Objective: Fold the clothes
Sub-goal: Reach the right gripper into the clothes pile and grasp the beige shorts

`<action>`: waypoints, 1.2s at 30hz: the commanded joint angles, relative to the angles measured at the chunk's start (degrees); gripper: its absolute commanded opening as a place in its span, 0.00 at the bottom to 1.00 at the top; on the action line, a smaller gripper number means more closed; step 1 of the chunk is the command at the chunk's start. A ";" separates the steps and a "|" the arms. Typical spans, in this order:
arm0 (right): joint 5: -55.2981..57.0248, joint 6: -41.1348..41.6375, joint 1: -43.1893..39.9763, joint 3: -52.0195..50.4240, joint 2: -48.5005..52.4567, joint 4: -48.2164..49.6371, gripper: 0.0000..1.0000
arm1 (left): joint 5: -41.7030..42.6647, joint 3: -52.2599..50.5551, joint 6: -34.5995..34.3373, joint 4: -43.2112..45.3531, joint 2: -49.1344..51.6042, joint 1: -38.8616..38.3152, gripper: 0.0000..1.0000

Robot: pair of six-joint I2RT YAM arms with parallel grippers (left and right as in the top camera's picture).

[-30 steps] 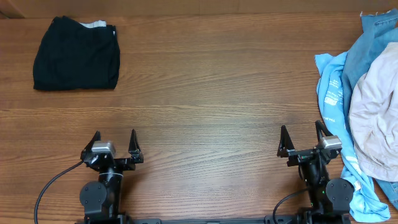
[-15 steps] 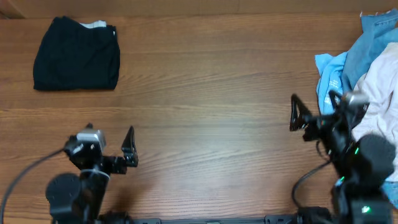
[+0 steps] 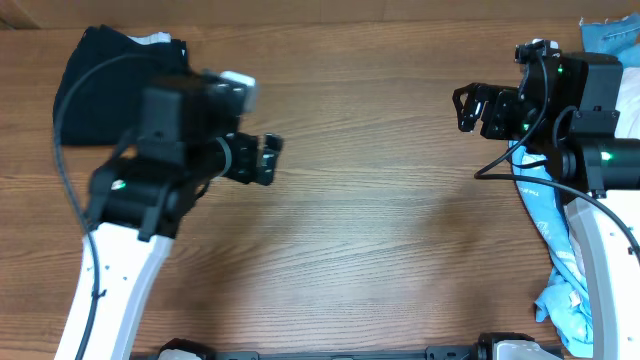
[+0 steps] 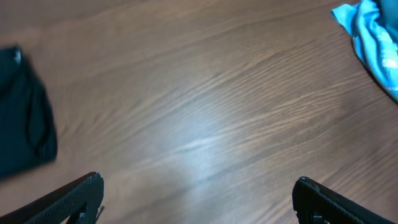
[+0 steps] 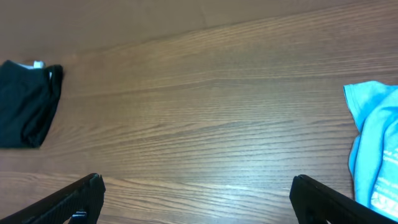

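Observation:
The beige shorts are almost wholly hidden under my raised right arm; only a pale sliver (image 3: 630, 100) shows at the right edge of the overhead view. They do not show in either wrist view. My left gripper (image 3: 268, 158) is open and empty, high over the left middle of the table, and its wrist view (image 4: 199, 186) shows bare wood between the fingers. My right gripper (image 3: 468, 108) is open and empty, up at the back right, left of the clothes pile; its wrist view (image 5: 196, 183) also shows bare wood.
A black folded garment (image 3: 90, 70) lies at the back left, also seen in the left wrist view (image 4: 22, 112) and right wrist view (image 5: 25, 102). A light-blue garment (image 3: 535, 190) (image 4: 373, 31) (image 5: 373, 155) and blue denim (image 3: 605, 35) lie at the right edge.
Both arms have risen from their rest pose at the front edge and swung toward the back. The left gripper now hangs over the left middle, the right one near the clothes pile.

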 commanded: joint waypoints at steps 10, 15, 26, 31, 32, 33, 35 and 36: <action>8.57 22.56 -21.84 1.33 -0.55 -6.49 1.00 | -6.47 2.32 0.76 2.60 15.17 -9.62 1.00; 8.76 28.89 -32.28 1.33 1.14 -9.60 1.00 | -2.34 2.32 0.74 5.20 19.87 -9.57 1.00; 10.58 31.61 -45.07 -1.38 6.95 -14.29 1.00 | -2.58 2.32 0.79 8.72 20.26 -9.57 1.00; 12.94 31.58 -47.74 -5.88 10.64 -12.04 1.00 | -2.58 2.32 0.94 9.05 20.26 -9.57 1.00; 13.79 31.58 -47.74 -6.82 10.95 -11.43 1.00 | -2.58 2.32 0.94 9.22 20.26 -9.57 1.00; 14.82 31.63 -47.74 -8.33 11.39 -10.56 1.00 | -2.58 2.32 0.94 9.46 20.26 -9.57 1.00; 16.24 31.61 -47.74 -10.45 11.98 -9.20 1.00 | -2.58 2.32 0.94 9.79 20.26 -9.57 1.00; 17.42 31.63 -47.74 -11.78 12.09 -8.39 1.00 | -2.58 2.32 0.94 9.84 20.26 -9.57 1.00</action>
